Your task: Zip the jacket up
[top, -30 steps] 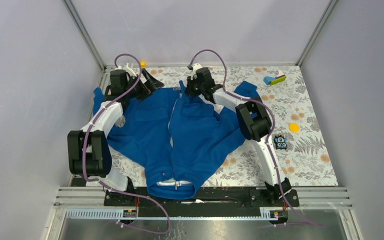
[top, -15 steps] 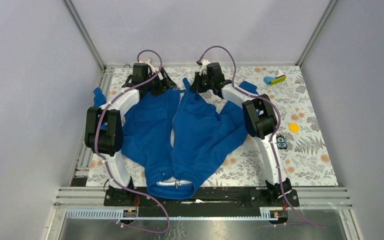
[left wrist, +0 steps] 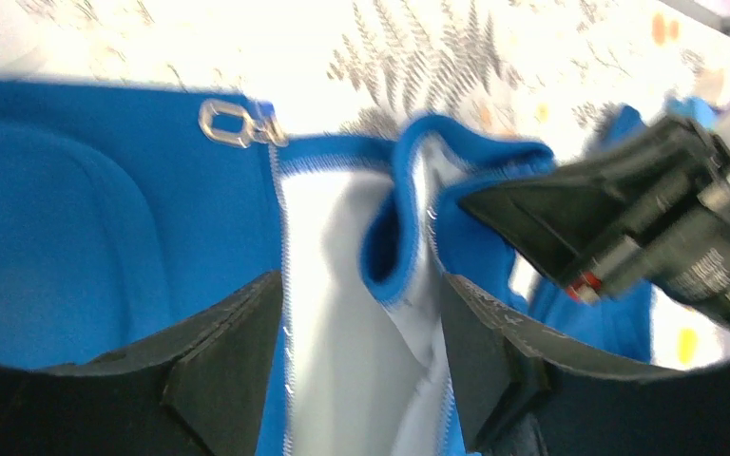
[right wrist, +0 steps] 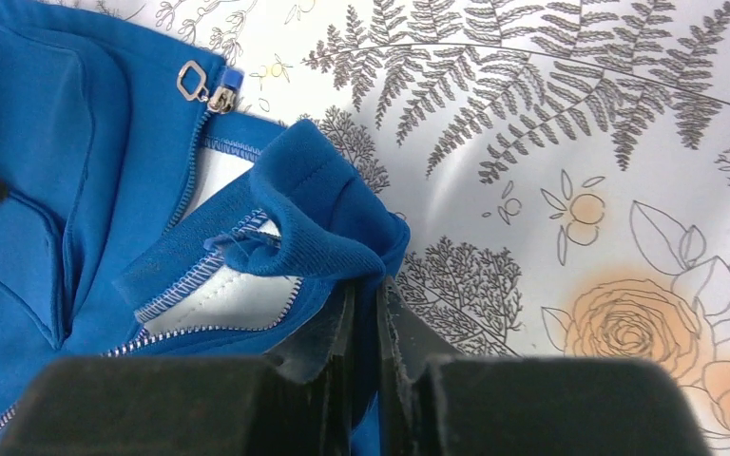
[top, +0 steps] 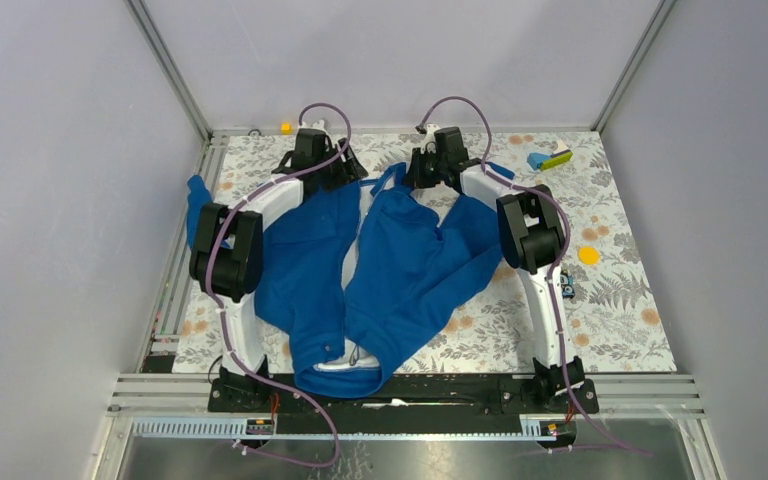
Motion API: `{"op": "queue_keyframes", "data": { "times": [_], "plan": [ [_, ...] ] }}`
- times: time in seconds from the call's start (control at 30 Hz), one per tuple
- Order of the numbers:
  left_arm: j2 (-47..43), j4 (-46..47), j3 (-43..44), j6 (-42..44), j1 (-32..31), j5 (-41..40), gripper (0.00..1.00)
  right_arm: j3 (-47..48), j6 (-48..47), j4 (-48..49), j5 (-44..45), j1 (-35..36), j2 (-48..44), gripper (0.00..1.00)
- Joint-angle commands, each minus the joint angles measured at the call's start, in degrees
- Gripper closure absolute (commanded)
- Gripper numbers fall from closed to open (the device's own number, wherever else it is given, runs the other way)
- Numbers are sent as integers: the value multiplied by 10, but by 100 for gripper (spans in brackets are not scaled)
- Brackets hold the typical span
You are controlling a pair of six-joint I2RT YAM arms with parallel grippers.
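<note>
The royal-blue jacket (top: 410, 270) lies open on the table, white-lined collar (top: 350, 362) at the near edge and hem at the far side. My left gripper (top: 348, 176) is open over the left hem corner; in the left wrist view (left wrist: 356, 285) its jaws straddle white lining and zipper teeth. A metal zipper slider (left wrist: 233, 123) sits at the left panel's hem end, and it also shows in the right wrist view (right wrist: 205, 87). My right gripper (top: 413, 181) is shut on the folded blue hem edge of the right panel (right wrist: 323, 218), and its fingers (right wrist: 337, 328) pinch the fabric.
A blue block and a yellow-green block (top: 550, 158) sit at the far right. A yellow disc (top: 588, 255) and a small dark object (top: 567, 288) lie right of the right arm. A small yellow block (top: 285, 127) sits at the far edge. Grey walls enclose the floral table (top: 620, 320).
The left arm swung right, bringing its gripper from the left to the jacket's hem centre. The right gripper moved right, dragging the right hem corner with it.
</note>
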Motion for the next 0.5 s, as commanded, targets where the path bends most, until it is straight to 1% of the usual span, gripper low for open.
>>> {"op": "queue_keyframes", "data": {
  "times": [0.0,0.17,0.3,0.47],
  "plan": [
    [61,-66,118,82,8,-95,35,-6,-11,-14,-13,-5,-28,87],
    [157,-150,233,135,8,-147,34,-13,-10,-15,3,-5,-39,86],
    [204,-175,309,153,8,-137,36,-11,-7,-15,-5,-5,-38,86],
    [217,-157,320,146,8,-89,37,1,-2,-23,-10,-5,-29,86]
  ]
}}
